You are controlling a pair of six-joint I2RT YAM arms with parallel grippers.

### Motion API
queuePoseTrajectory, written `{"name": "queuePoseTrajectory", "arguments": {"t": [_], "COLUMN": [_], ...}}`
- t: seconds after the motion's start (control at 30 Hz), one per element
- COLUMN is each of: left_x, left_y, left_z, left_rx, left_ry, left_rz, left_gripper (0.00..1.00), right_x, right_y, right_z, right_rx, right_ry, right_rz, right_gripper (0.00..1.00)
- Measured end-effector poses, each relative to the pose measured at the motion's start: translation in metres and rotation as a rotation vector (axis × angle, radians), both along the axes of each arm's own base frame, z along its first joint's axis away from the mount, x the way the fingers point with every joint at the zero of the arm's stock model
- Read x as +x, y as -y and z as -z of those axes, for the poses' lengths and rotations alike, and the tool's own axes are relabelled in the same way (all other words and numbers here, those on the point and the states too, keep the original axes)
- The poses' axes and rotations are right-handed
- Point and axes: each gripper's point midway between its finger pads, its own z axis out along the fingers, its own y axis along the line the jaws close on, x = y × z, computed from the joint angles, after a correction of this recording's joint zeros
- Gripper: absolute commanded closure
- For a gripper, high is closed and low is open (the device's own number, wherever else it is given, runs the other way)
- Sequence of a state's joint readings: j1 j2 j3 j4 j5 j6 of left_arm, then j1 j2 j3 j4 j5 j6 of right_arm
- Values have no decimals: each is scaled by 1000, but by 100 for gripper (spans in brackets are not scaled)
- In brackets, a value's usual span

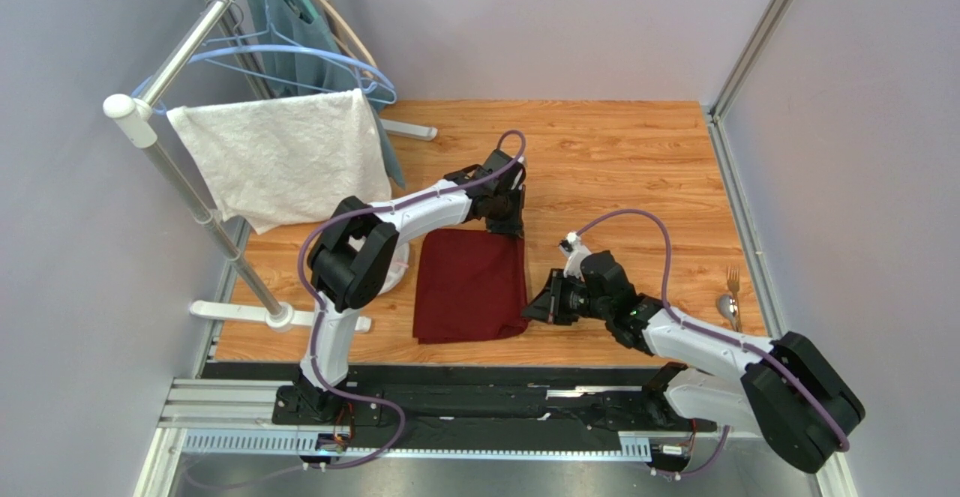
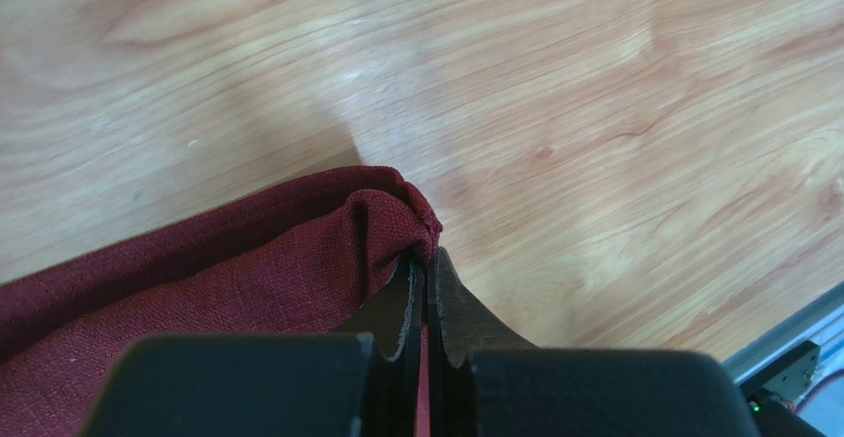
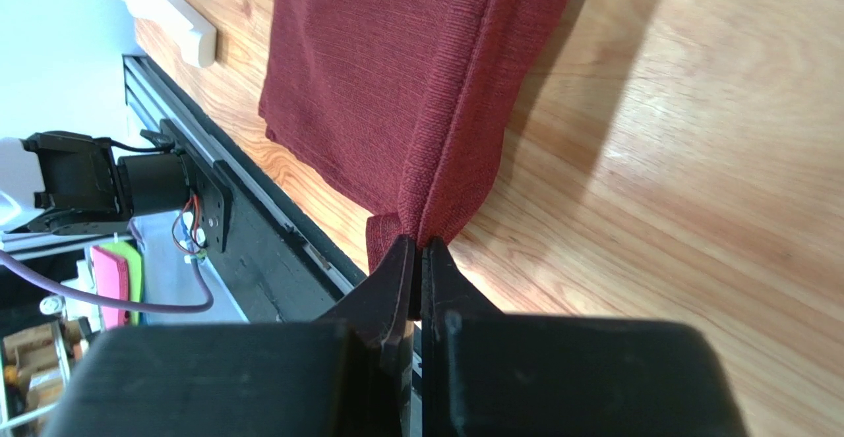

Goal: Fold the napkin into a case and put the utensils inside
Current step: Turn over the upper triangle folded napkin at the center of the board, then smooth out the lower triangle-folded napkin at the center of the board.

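1. Left arm (image 1: 372,227): white links and bulky black joints, mounted on the black base rail (image 1: 473,394).
2. Right arm (image 1: 721,353): identical build, farther right along that rail.
3. Purple cable (image 1: 631,214): looped along each arm.
4. Left gripper (image 2: 426,264): dark tapered fingers on a black block.

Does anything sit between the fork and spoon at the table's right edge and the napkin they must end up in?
No loose object does. Only the right arm crosses that bare wood, with the right gripper shut on the napkin's near right corner. The fork and spoon lie just past it.
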State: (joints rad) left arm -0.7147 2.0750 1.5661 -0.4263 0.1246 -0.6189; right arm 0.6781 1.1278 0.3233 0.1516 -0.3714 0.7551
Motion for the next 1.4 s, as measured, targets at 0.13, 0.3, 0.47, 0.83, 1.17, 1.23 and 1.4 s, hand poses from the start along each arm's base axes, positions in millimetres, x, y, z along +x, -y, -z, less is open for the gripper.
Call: {"name": "queuePoseTrajectory", "arguments": {"t": [0.13, 0.3, 0.47, 0.83, 1.17, 1.23, 1.4], "left_x": [-1, -5, 3, 11, -119, -139, -137], "left_y": [18, 32, 48, 32, -16, -6, 19], "left_z": [5, 7, 9, -120, -113, -86, -44], "left_rx": [-23, -40, -43, -115, -198, -159, -92], "left_ry": [18, 33, 72, 250, 206, 158, 117], "left_rz": [30, 54, 72, 85, 203, 249, 270], "left_gripper": [100, 85, 31, 33, 33, 44, 51], "right_x": [-1, -6, -17, -2, 102, 115, 131], "right_y": [12, 27, 43, 87, 98, 96, 90], "right_z": [-2, 9, 24, -8, -19, -16, -2], "right_rx": [-1, -42, -114, -329, -397, -389, -348], "right_ry": [20, 6, -64, -142, -161, -157, -169], "right_rz": [37, 81, 128, 311, 379, 363, 322], "right_gripper": [100, 99, 64, 29, 74, 86, 100]}}
